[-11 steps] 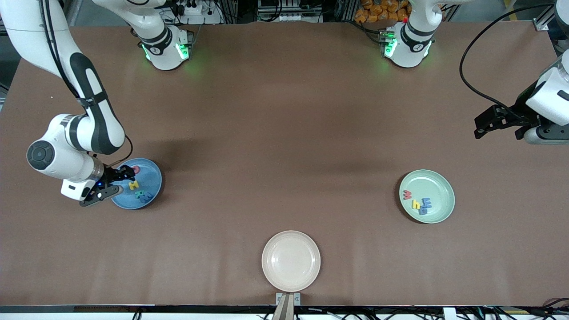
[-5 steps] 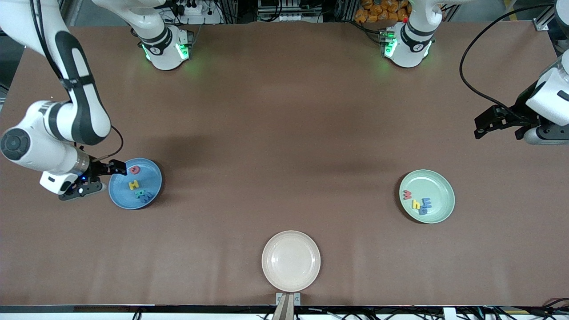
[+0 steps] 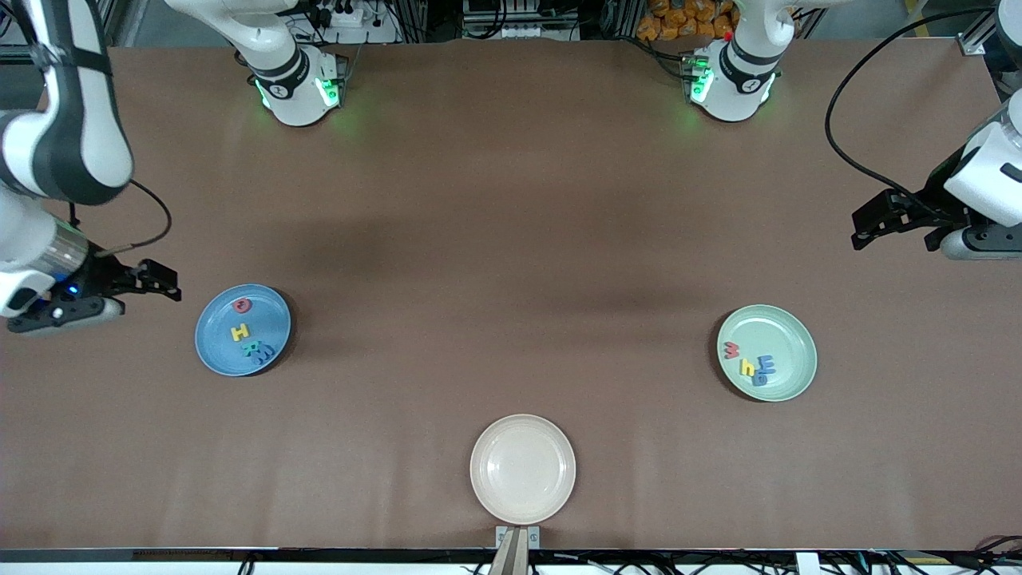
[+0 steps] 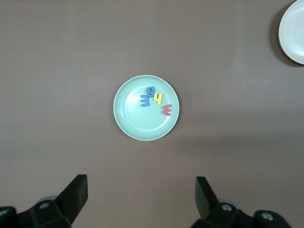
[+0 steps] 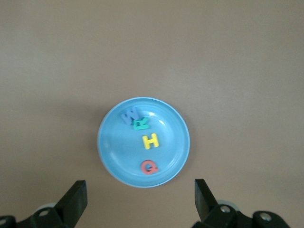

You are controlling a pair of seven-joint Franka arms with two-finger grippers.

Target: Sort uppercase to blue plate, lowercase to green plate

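Observation:
The blue plate (image 3: 219, 351) holds the uppercase letters: a red Q (image 3: 241, 305), yellow H (image 3: 239, 331), teal R (image 3: 251, 346) and blue W (image 3: 263, 355). My right gripper (image 3: 148, 299) hangs open and empty beside this plate, toward the right arm's end of the table. In the right wrist view the blue plate (image 5: 116, 152) lies just ahead of the open right gripper (image 5: 140, 192). The green plate (image 3: 786, 335) carries the lowercase letters: red w (image 3: 730, 349), yellow h (image 3: 747, 366) and two blue letters (image 3: 764, 369). My left gripper (image 3: 893, 239) waits open, raised over bare table, with the green plate (image 4: 137, 123) in its view.
A cream plate (image 3: 522, 468) with nothing on it sits near the front edge at mid-table, also visible as the cream plate (image 4: 292, 31) at the corner of the left wrist view. The arm bases stand at opposite ends of the table. A black cable loops by the left arm.
My right gripper has drawn back from over the blue plate toward the right arm's end of the table, leaving the letters on the plate. The left arm has not moved.

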